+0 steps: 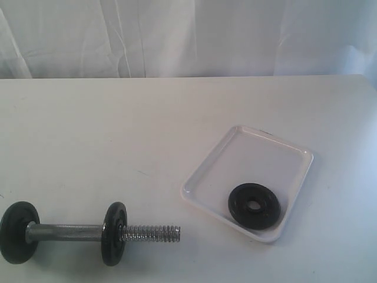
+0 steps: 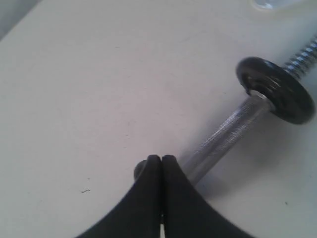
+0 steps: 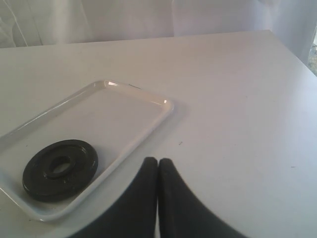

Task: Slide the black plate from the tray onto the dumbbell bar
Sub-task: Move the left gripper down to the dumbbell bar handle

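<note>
The black plate (image 1: 254,206) (image 3: 60,169) lies flat in the near corner of the white tray (image 1: 238,154) (image 3: 130,111). The dumbbell bar (image 1: 68,232) (image 2: 225,136) rests on the table at the front left, carrying two black discs, one at its left end (image 1: 17,232) and one further along (image 1: 113,233) (image 2: 277,89). Its threaded right end (image 1: 154,233) is bare and points toward the tray. My left gripper (image 2: 161,157) is shut and empty, above the bar's near end. My right gripper (image 3: 157,160) is shut and empty, beside the tray. Neither gripper shows in the exterior view.
The white table (image 1: 118,130) ends at a white curtain (image 1: 188,35) at the back. The table's right corner (image 3: 277,39) shows in the right wrist view.
</note>
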`<state>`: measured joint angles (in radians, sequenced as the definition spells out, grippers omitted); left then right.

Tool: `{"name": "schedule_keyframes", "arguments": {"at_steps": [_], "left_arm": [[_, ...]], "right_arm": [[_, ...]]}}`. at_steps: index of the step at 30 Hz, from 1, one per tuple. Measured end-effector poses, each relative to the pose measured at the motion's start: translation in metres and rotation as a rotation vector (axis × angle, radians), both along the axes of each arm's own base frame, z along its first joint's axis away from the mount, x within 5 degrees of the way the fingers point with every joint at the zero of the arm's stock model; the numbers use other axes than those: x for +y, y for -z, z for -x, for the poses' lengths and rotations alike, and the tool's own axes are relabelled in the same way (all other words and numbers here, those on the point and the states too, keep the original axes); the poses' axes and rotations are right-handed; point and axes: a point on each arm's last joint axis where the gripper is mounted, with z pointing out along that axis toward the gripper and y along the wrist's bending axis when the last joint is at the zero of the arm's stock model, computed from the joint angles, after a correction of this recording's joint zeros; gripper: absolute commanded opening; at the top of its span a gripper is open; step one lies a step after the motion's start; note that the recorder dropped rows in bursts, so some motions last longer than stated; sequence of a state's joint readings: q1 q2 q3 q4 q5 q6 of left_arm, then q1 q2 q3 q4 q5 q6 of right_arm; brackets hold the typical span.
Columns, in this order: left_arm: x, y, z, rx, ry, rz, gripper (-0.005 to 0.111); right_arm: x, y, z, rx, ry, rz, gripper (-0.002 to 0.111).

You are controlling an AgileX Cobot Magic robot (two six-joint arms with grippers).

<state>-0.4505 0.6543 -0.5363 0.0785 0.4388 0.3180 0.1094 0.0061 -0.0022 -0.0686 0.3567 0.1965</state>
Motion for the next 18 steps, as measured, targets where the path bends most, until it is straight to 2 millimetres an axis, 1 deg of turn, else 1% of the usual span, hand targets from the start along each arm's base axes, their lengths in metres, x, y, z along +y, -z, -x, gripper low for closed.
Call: {"name": "schedule_keyframes", "arguments": {"at_steps": [1,2,4,6,11,18], "left_arm": [[-0.006,-0.002,-0.003,0.030,0.052,-0.037,0.000],[-0.017,-0.002,-0.009,0.077,0.119,-0.090,0.000],[-0.032,-0.001,-0.021,0.117,0.209,-0.160,0.000],[-0.045,0.007,-0.030,0.129,0.280,-0.214,0.000],[-0.055,0.017,-0.041,0.086,0.352,-0.259,0.000],[-0.057,0.018,-0.043,0.052,0.402,-0.300,0.000]], "right_arm": [[0.000,0.000,0.000,0.000,0.000,0.000,0.000],[0.000,0.000,0.000,0.000,0.000,0.000,0.000],[0.000,0.000,0.000,0.000,0.000,0.000,0.000],[0.000,0.000,0.000,0.000,0.000,0.000,0.000],[0.000,0.000,0.000,0.000,0.000,0.000,0.000],[0.000,0.000,0.000,0.000,0.000,-0.002,0.000]]}}
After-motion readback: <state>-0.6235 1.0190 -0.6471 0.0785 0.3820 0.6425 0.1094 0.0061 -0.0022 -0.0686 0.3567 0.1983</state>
